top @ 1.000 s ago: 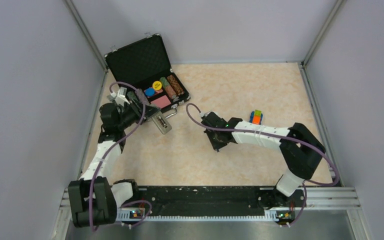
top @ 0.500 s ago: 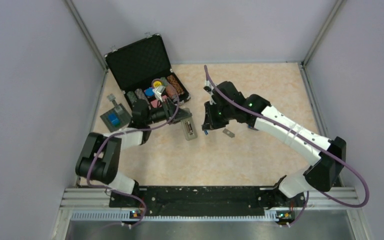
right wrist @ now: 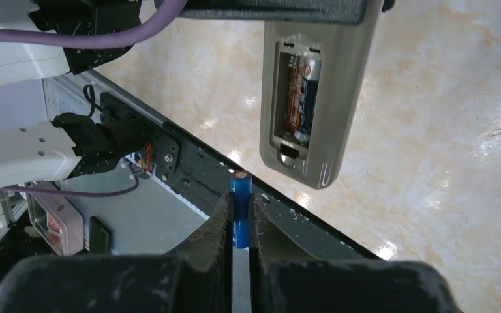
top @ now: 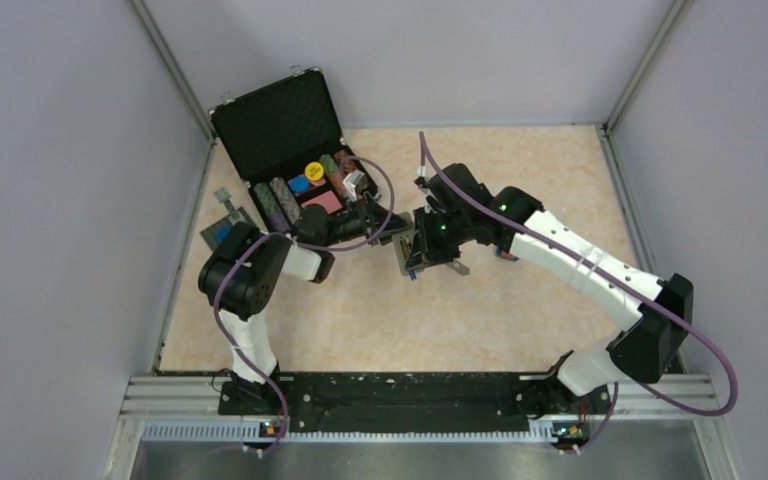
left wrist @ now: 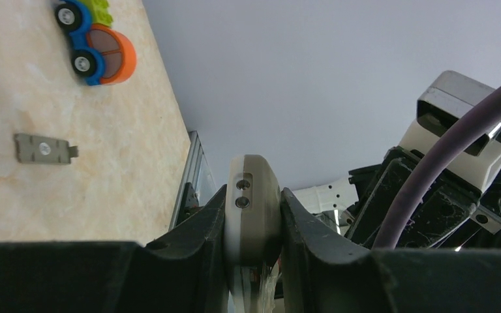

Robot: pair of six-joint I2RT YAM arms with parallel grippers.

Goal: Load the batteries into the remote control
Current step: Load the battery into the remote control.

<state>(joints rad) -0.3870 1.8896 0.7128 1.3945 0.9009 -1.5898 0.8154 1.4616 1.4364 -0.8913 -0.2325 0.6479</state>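
Left gripper (left wrist: pixel 253 199) clamps remote (right wrist: pixel 340 98), compartment open. Dark battery (right wrist: pixel 302 98) seated, apparently fully. Right gripper (right wrist: pixel 239 207) pinches blue battery (right wrist: pixel 240 186). Second slot unfilled, insertion pending.

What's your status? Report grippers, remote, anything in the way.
Left gripper shut on remote control, one battery seated. Right gripper shut on blue battery, just short of the empty slot. Nothing between them.
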